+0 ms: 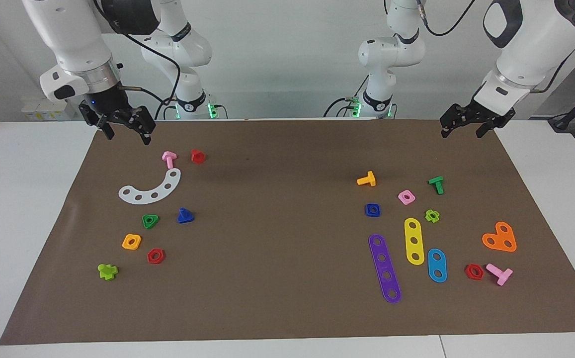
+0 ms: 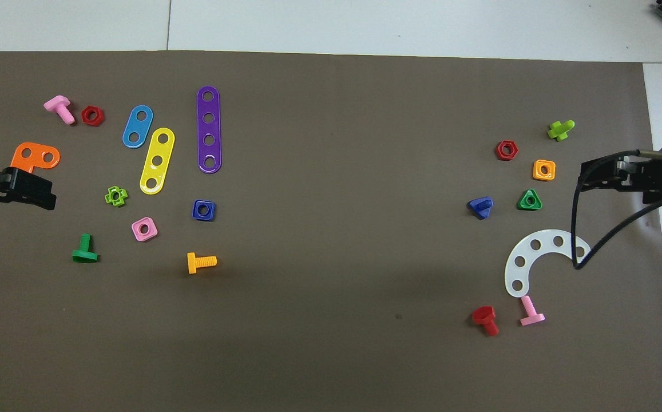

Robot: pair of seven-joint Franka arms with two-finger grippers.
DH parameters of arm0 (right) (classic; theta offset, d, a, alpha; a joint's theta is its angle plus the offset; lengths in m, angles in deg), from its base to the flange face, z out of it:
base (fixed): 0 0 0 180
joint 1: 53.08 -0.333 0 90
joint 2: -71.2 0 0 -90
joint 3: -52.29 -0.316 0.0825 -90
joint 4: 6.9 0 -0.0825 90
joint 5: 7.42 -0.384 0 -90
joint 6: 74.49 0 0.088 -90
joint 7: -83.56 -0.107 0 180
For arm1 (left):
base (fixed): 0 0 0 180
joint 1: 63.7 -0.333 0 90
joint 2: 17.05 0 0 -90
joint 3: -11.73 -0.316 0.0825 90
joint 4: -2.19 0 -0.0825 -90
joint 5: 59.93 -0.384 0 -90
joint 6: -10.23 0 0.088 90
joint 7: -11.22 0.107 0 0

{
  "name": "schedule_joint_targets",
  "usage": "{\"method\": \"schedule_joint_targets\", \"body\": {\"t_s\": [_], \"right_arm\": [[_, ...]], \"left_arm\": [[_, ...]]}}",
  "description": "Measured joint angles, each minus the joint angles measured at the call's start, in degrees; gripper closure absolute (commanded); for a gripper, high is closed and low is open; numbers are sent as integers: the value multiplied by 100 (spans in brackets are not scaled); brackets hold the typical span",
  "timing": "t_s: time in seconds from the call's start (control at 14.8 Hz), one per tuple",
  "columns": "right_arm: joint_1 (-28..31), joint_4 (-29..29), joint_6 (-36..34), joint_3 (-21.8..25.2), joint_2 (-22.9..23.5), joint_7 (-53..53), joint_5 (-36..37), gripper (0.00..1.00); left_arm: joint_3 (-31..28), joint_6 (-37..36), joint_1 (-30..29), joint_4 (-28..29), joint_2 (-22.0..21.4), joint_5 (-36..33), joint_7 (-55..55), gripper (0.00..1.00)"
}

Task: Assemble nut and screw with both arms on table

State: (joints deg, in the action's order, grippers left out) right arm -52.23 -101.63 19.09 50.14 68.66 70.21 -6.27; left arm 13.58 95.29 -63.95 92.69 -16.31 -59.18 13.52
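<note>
The blue nut (image 1: pixel 372 210) lies flat on the brown mat of the table (image 1: pixel 287 308) toward the left arm's end, just beside the purple four-hole strip (image 1: pixel 384 268) and near the pink square nut (image 1: pixel 406 197). The blue screw (image 1: pixel 185 216) rests well apart from it toward the right arm's end, beside the green triangular nut (image 1: pixel 150 221). The left end effector (image 1: pixel 466 130) and the right end effector (image 1: pixel 127 133) each hang over their own end of the mat, fingers spread and holding nothing.

You'll find the nut (image 1: pixel 372 210) lying flat on the mat (image 1: pixel 277 278), well toward the left arm's end from the screw (image 1: pixel 185 216), both close to neighbouring pieces.
</note>
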Motion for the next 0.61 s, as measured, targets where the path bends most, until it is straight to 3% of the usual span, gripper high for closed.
{"method": "schedule_joint_targets", "body": {"t_s": [0.61], "right_arm": [[21,-13,0,-2,-1,0,0,0]], "left_arm": [[18,576,3,347,-70,0,-61,0]]}}
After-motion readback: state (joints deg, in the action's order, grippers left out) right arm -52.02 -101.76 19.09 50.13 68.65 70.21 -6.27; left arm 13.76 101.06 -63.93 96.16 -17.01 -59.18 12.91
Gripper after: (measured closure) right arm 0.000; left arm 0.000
